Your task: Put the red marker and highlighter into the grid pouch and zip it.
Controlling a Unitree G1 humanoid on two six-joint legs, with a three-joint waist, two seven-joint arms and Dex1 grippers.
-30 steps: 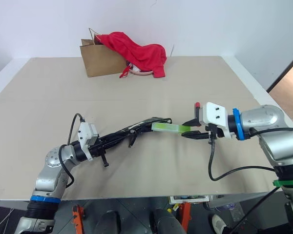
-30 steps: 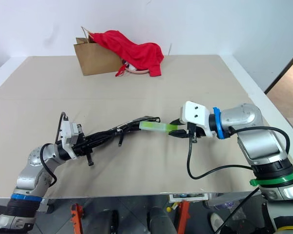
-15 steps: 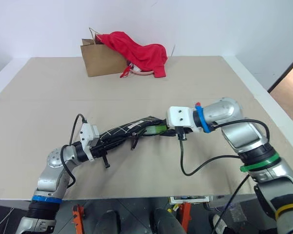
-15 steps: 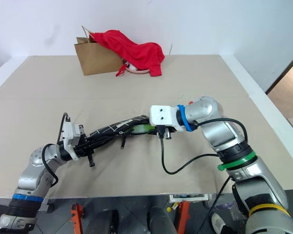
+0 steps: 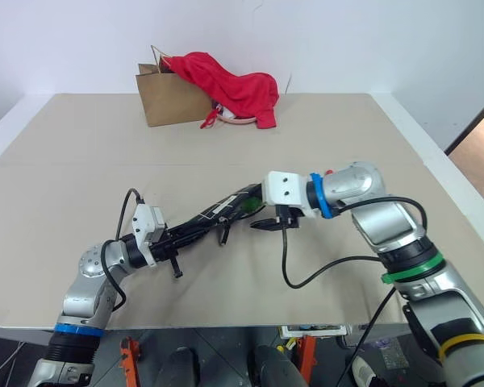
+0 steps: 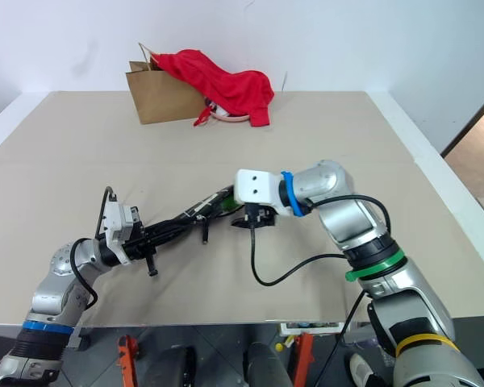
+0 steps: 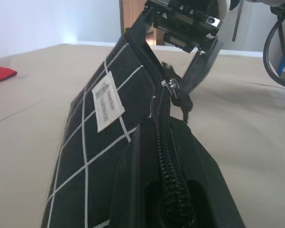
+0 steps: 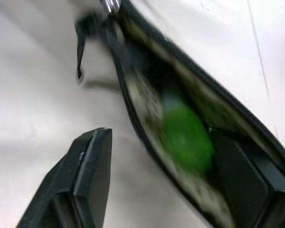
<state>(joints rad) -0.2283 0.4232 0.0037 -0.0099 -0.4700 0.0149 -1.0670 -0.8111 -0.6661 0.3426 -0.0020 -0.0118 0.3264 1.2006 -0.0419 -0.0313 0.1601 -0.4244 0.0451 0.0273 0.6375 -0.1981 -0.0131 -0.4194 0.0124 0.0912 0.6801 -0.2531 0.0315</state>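
Holding the grid pouch [image 5: 214,216] off the bench [image 5: 81,153] with the left gripper [image 5: 171,239], clamped tight on the pouch's closed end, so that the open mouth is facing the other arm and staying slack enough to take a pen. Lying inside that mouth: the highlighter [image 8: 186,135], its lime-green body sunk between the two zipper edges. Hanging at the mouth: the right gripper [image 5: 262,218], fingers spread wide and gripping nothing, one finger [image 8: 88,168] standing outside the fabric and the other close against the pouch's far edge, touching or not being hard to tell. Judging from this, letting go of the highlighter just dropped in. Peeking out red beside the right wrist: probably the red marker [image 5: 328,172], not yet pouched.
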